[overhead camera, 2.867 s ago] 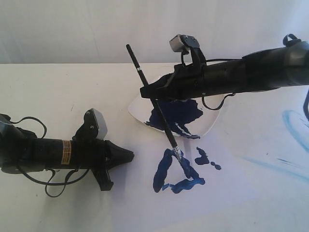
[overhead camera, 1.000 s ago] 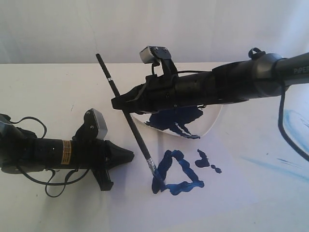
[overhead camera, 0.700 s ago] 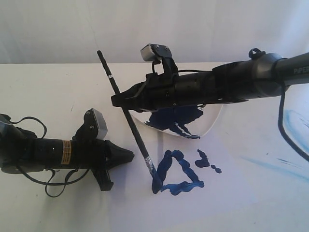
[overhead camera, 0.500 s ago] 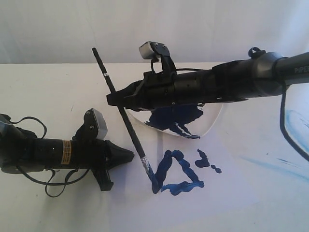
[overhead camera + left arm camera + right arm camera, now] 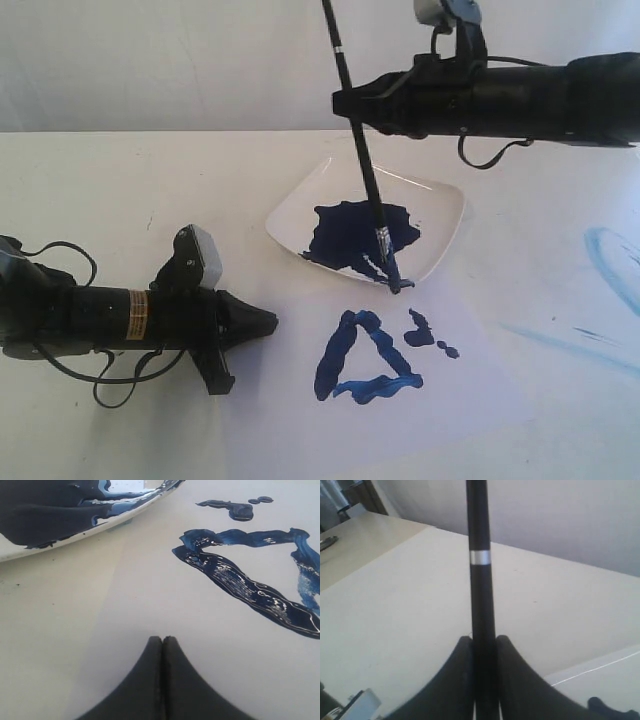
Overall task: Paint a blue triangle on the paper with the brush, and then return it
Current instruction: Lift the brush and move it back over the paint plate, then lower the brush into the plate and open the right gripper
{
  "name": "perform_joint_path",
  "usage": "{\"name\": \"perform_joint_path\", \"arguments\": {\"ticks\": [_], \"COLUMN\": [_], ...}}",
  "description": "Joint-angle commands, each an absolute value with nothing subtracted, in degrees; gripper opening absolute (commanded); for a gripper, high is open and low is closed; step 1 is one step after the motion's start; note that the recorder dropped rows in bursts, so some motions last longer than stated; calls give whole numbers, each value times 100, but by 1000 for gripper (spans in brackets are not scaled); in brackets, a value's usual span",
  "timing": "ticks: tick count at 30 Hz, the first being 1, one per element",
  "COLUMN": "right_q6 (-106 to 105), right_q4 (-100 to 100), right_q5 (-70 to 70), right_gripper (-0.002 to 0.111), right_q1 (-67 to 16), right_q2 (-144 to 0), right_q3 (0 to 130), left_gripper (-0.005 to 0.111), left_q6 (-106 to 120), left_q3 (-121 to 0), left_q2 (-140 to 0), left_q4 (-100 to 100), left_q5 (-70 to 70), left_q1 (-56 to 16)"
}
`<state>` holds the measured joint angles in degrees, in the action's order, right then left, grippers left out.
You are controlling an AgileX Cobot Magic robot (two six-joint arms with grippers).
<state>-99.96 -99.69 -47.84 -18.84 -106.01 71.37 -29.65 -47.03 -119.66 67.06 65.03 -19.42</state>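
The blue triangle [image 5: 362, 358] is painted on the pale paper [image 5: 470, 400] in front of a white square dish [image 5: 440, 195] of dark blue paint; the left wrist view shows the triangle [image 5: 250, 587] close up. My right gripper [image 5: 347, 103] is shut on the black brush [image 5: 360, 150], held high over the dish. The brush hangs nearly upright, its bristles [image 5: 392, 278] at the dish's front rim. In the right wrist view the brush [image 5: 481, 580] stands between the jaws. My left gripper [image 5: 270, 322] lies shut and empty on the table left of the triangle.
Small dark blue blobs [image 5: 428, 332] lie right of the triangle. Pale light-blue smears [image 5: 610, 262] mark the table at the far right. A white wall backs the table.
My right gripper has lifted the brush off the triangle's left corner and carried it up and to the right, over the paint dish. The left arm has not moved.
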Motion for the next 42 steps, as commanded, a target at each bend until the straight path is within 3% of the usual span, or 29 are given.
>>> {"name": "perform_joint_path", "arguments": {"ticks": [1,12,26,36,42], "right_q6": [-10077,-10112,-8093,-7408,-6704], "right_q4": [-9995,-9995,-9995,-9995,-8773], "right_q5": [-4673,-3824,-2945,-2837,-2979], "right_gripper": [0,0,0,0,0], "right_q1": [-1710,-1710,-1710,-1643,-1643], "right_q2": [-10778,-11986,-13304,-13528,-13549], "right_q3": [7408,8709,10511,10589,10589], "left_gripper": [0,0,0,0,0], "left_q6": [-2973,-2973,-2973,-2973,-2973], "left_q3": [-4673,-4673,-4673,-4673,-4673], "left_q2": [-11943,-11943,-11943,-11943,-11943], "left_q4": [6731,6731,6731,6731,6731], "left_q5": [6507,6507,6493,6482,6482], "left_q1": [-1945,-1945,-1945,-1945,-1945]}}
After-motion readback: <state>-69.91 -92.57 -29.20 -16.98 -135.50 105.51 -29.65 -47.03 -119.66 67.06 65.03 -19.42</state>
